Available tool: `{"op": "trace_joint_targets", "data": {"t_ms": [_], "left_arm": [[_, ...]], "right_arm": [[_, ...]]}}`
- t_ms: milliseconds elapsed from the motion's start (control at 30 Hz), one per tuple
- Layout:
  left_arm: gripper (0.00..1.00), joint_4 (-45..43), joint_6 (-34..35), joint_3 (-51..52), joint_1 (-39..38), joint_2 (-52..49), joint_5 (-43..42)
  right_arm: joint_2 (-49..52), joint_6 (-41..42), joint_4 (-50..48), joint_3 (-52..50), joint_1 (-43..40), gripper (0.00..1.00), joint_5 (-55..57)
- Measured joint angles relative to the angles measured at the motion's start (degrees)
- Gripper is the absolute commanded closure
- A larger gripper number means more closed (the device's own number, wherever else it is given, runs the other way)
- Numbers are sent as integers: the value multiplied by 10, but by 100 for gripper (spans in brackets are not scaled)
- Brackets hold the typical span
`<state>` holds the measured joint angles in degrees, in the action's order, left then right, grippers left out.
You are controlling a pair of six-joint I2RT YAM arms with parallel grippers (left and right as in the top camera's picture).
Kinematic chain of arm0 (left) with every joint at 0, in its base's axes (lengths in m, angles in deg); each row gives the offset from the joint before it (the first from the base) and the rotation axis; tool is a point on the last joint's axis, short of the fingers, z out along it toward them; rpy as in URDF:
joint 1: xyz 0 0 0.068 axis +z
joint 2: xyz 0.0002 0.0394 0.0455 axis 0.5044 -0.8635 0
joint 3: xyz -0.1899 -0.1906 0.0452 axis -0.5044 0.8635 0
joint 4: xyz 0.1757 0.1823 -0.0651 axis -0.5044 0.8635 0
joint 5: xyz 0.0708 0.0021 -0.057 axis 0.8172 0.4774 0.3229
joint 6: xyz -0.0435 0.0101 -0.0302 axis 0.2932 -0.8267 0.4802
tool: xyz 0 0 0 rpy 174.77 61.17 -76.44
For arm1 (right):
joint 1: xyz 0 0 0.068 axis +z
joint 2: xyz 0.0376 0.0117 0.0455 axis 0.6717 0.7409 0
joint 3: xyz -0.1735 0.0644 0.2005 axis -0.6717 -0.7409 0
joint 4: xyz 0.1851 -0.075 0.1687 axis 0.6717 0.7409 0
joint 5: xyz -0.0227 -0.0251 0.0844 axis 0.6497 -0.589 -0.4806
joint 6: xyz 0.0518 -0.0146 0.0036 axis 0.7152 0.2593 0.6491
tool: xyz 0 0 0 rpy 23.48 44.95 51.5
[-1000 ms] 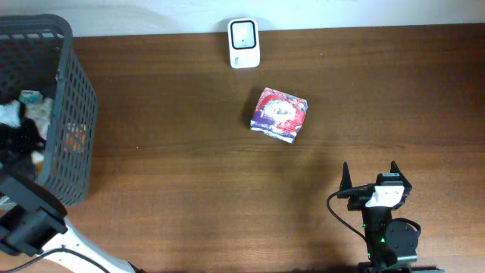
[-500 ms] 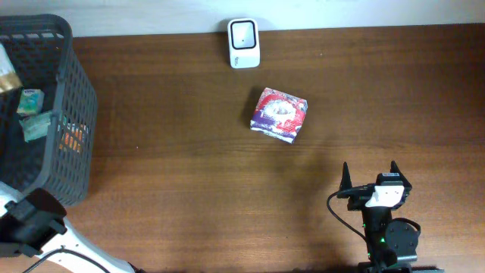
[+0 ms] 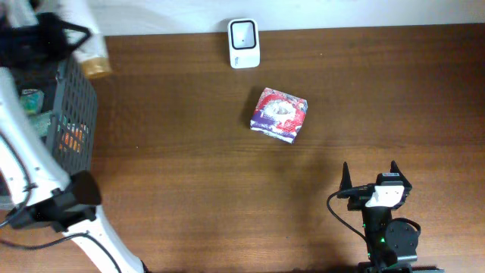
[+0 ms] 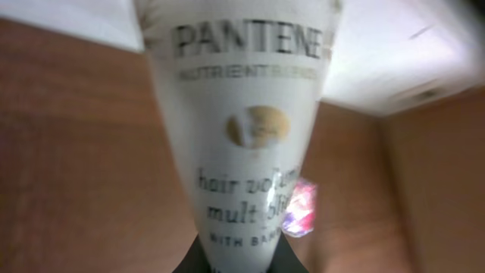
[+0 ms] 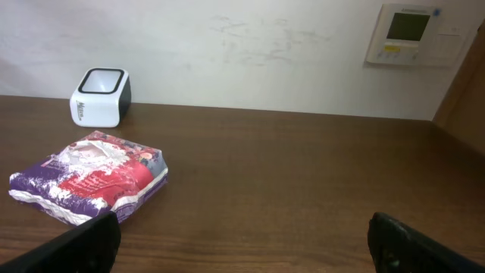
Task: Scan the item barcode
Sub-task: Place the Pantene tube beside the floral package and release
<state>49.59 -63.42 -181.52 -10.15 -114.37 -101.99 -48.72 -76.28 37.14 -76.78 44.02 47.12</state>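
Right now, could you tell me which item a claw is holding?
The white Pantene bottle, gripped by the left claw; the purple packet lies on the table.

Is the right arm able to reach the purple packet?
Probably yes: its fingers are open and empty, the packet lies on bare table ahead of them, and nothing stands between.

A white bottle (image 4: 242, 114) fills the middle of the frame from top edge to bottom. It is blurred but readable: "PANTENE" near the top, a gold emblem below it, then "hair volume" lettering. At the bottom edge the dark left pincer (image 4: 241, 264) clamps its narrow end. Brown tabletop (image 4: 83, 167) lies behind on both sides, and white wall (image 4: 394, 53) shows in the upper corners. A purple and red packet (image 4: 305, 206) shows at the bottle's right edge, low in the frame.
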Motion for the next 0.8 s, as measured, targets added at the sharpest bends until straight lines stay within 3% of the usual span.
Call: {"op": "trace_joint_targets", "data": {"t_ms": [67,200,333,600,800], "left_arm": [[100,21,-2,2,-68,0,93],[100,17,6,48,-182,0,202],[100,-26,45,166,-283,-4,304],[100,-219,137,434,-412,-30,338],[100,-312,173,549,-453,-34,366]], "right_arm": [[0,0,0,0,0,1,0],[0,0,0,0,0,1,0],[0,0,0,0,0,1,0],[0,0,0,0,0,1,0],[-1,0,0,0,0,1,0]]}}
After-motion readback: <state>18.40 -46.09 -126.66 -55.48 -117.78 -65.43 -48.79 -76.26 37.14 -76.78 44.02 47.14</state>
